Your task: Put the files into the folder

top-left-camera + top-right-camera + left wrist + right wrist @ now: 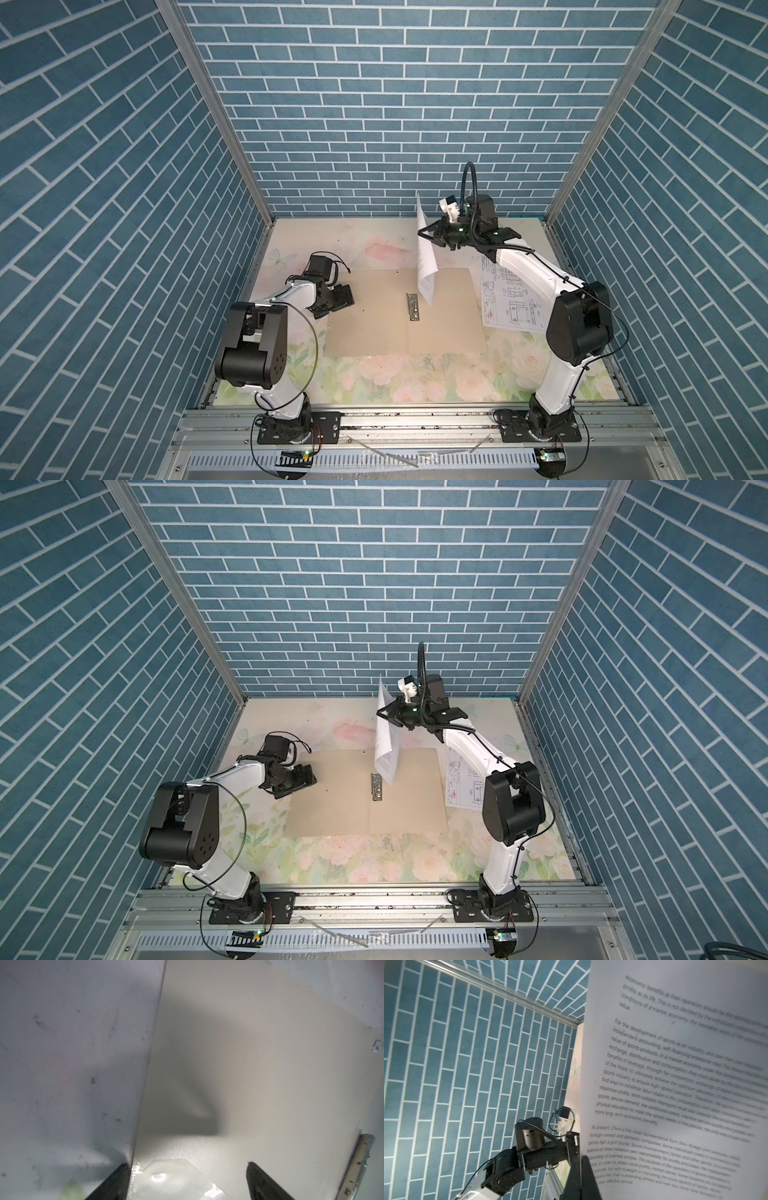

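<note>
The tan folder (374, 328) (332, 808) lies open and flat on the table, with its metal clip (412, 306) (377, 786) at the spine. My right gripper (424, 235) (381, 712) (581, 1160) is shut on the edge of the printed-text sheet (427, 266) (385, 750) (675, 1084). That sheet hangs almost upright above the folder's right half. The line-drawing sheet (507, 299) (461, 783) lies flat to the right of the folder, partly under the right arm. My left gripper (337, 299) (301, 777) (187, 1169) is open at the folder's left edge (270, 1084), with nothing gripped.
A floral mat (415, 378) covers the table. Blue brick-pattern walls (374, 104) close in the back and both sides. An aluminium rail (415, 419) runs along the front and carries both arm bases. In the right wrist view the left arm (529, 1147) shows beyond the sheet.
</note>
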Controlling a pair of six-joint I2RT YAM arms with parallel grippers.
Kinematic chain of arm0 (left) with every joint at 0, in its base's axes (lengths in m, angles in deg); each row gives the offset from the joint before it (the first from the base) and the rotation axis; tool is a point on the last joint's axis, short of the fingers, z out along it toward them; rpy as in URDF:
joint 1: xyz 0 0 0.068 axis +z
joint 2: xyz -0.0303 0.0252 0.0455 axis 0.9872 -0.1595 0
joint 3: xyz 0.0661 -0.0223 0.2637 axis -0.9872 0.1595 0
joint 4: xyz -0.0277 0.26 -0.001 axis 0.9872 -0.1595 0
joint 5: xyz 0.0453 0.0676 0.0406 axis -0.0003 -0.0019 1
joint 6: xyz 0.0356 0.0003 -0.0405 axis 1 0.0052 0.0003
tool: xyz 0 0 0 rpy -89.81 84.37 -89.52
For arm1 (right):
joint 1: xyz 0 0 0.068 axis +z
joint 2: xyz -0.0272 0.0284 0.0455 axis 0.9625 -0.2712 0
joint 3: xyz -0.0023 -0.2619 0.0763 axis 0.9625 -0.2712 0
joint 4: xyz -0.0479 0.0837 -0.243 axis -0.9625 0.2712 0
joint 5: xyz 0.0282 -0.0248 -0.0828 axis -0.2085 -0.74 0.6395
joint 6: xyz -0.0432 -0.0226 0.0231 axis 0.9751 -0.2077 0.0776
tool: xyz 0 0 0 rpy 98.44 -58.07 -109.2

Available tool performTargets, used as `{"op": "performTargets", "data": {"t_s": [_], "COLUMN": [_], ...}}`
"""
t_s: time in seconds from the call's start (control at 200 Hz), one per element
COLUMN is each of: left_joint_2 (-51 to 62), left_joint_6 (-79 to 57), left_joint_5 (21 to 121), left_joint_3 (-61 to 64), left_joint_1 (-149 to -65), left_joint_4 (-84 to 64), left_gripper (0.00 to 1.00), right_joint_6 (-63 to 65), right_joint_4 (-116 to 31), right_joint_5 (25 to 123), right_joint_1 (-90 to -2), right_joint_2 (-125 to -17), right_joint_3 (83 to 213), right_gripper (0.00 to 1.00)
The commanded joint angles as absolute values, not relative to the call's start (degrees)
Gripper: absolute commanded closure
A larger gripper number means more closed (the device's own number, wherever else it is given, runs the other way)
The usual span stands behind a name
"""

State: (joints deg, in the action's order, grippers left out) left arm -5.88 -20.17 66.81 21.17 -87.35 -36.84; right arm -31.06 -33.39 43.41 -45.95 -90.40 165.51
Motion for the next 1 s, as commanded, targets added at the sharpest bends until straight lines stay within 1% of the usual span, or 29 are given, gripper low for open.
{"op": "performTargets", "data": {"t_s": [0.0,0.09,0.18,0.265,0.385,0.45,0.515,0.595,0.765,0.995], "left_joint_2": [-1.4,2.3,4.8,5.7,6.3,6.6,6.8,6.9,7.3,8.3], "left_joint_6": [-20.8,-21.1,-21.5,-21.9,-22.5,-22.9,-23.1,-23.0,-22.9,-23.6], "left_joint_5": [66.8,67.7,67.0,66.6,66.8,66.5,66.1,65.3,64.0,62.0], "left_joint_3": [20.9,21.2,22.4,24.0,26.9,28.1,28.8,29.4,31.4,33.0], "left_joint_1": [-87.4,-86.5,-85.3,-84.3,-83.4,-82.8,-82.6,-82.6,-82.7,-82.8], "left_joint_4": [-36.5,-36.6,-36.8,-37.3,-36.9,-36.1,-35.7,-35.4,-34.5,-33.3], "left_gripper": [0.06,0.01,0.0,0.0,0.0,0.0,0.0,0.0,0.0,0.0], "right_joint_6": [-34.1,-35.8,-36.4,-35.6,-33.0,-31.8,-29.7,-27.6,-25.1,-22.8], "right_joint_4": [-33.2,-33.1,-33.0,-33.1,-34.4,-37.2,-39.8,-40.0,-41.2,-37.3], "right_joint_5": [43.0,41.7,41.3,42.1,43.9,46.1,50.8,52.9,54.9,57.5], "right_joint_1": [-42.1,-40.2,-39.5,-39.7,-40.6,-41.3,-41.6,-42.1,-42.2,-42.1], "right_joint_2": [-95.6,-100.0,-102.2,-101.9,-100.7,-100.3,-100.3,-102.3,-105.7,-106.6], "right_joint_3": [174.4,182.0,187.2,187.6,181.6,174.4,166.5,161.0,157.8,159.5], "right_gripper": [1.0,1.0,1.0,1.0,1.0,1.0,1.0,1.0,1.0,1.0]}}
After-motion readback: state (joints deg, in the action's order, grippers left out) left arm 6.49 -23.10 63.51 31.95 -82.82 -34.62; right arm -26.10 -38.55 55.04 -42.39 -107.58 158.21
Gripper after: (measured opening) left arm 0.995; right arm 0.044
